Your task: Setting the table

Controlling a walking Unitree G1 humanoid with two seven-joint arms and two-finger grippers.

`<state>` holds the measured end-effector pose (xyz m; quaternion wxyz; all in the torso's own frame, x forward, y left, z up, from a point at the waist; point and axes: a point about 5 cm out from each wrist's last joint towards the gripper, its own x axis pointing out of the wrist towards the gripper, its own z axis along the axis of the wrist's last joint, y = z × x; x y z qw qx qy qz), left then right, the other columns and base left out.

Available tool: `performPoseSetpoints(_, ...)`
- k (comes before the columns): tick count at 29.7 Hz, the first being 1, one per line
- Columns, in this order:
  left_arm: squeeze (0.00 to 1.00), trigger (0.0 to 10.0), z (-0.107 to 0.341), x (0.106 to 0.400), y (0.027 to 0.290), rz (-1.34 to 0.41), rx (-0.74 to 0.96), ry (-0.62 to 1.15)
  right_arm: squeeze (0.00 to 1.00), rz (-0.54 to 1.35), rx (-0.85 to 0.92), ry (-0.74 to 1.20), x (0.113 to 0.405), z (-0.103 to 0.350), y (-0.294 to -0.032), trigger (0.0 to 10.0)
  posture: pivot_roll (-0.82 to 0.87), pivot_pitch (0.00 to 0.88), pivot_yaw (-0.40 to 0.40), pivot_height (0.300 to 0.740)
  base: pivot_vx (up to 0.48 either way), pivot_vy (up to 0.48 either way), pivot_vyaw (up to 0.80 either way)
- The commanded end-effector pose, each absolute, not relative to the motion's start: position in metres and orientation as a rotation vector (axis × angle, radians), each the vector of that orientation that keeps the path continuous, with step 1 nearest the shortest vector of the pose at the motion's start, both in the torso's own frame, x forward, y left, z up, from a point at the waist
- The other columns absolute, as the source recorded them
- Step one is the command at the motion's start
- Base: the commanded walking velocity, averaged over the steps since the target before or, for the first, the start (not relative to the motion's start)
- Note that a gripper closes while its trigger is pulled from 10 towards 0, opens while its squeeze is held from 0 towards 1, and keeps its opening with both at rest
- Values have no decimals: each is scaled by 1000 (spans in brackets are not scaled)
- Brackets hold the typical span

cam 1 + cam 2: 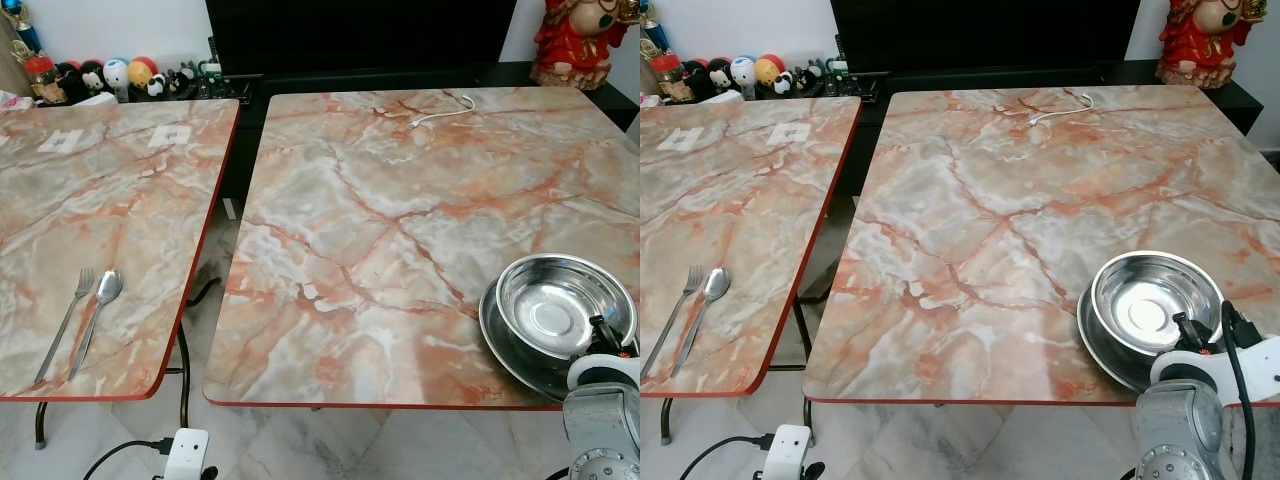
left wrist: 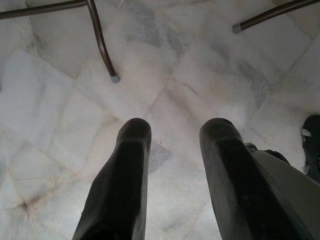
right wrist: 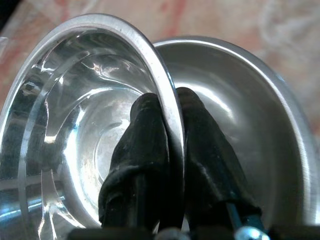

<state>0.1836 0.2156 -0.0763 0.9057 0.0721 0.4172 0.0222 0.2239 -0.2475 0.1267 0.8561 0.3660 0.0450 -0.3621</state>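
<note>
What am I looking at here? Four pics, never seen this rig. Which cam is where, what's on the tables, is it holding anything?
It is a humanoid robot with two arms, each ending in two long black fingers. The two wide pictures come from a stereo camera on its head, looking down at two marble-patterned tables. The other two come from cameras on its wrists.

On the left table lie a fork and a spoon, side by side near the front edge. On the right table sit a steel plate with a steel bowl held just above it at the front right corner, and a white cable at the back.

The right gripper pinches the bowl's rim, one finger inside, one outside. The left gripper hangs open over the tiled floor, holding nothing.
</note>
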Motion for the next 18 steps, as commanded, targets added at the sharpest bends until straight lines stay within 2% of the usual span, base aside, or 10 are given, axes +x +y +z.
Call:
performPoseSetpoints(1,0,10000,-80,175,219,38,172,898,435,-780,820,137,221,117,-240,10000,-168,82,56,740,0,0,0)
performPoseSetpoints(5,0,10000,-80,176,220,40,174,898,478,-781,833,115,222,119,-240,10000,-167,84,57,740,0,0,0)
performPoseSetpoints(8,0,10000,-79,176,220,40,176,897,365,-792,822,145,222,115,-241,10000,-164,82,59,740,0,0,0)
performPoseSetpoints(9,0,10000,-79,176,221,40,177,897,184,-793,824,144,222,115,-241,10000,-163,81,58,740,0,0,0)
performPoseSetpoints(10,0,10000,-79,176,221,40,177,897,184,-793,824,144,222,115,-241,10000,-163,81,58,740,0,0,0)
performPoseSetpoints(11,0,10000,-79,177,221,40,177,896,55,-791,826,143,222,115,-241,10000,-163,79,60,740,0,0,0)
performPoseSetpoints(13,0,10000,-79,177,222,41,179,896,149,-772,845,136,224,116,-239,10000,-163,75,61,740,0,0,0)
performPoseSetpoints(14,0,10000,-79,177,222,41,179,896,149,-772,845,136,224,116,-239,10000,-163,75,61,740,0,0,0)
performPoseSetpoints(15,0,10000,-79,177,222,41,180,896,847,-770,845,140,225,116,-238,10000,-163,72,60,740,0,0,0)
performPoseSetpoints(18,0,10000,-79,177,222,39,182,895,910,-774,845,139,226,116,-238,10000,-161,66,60,740,0,0,0)
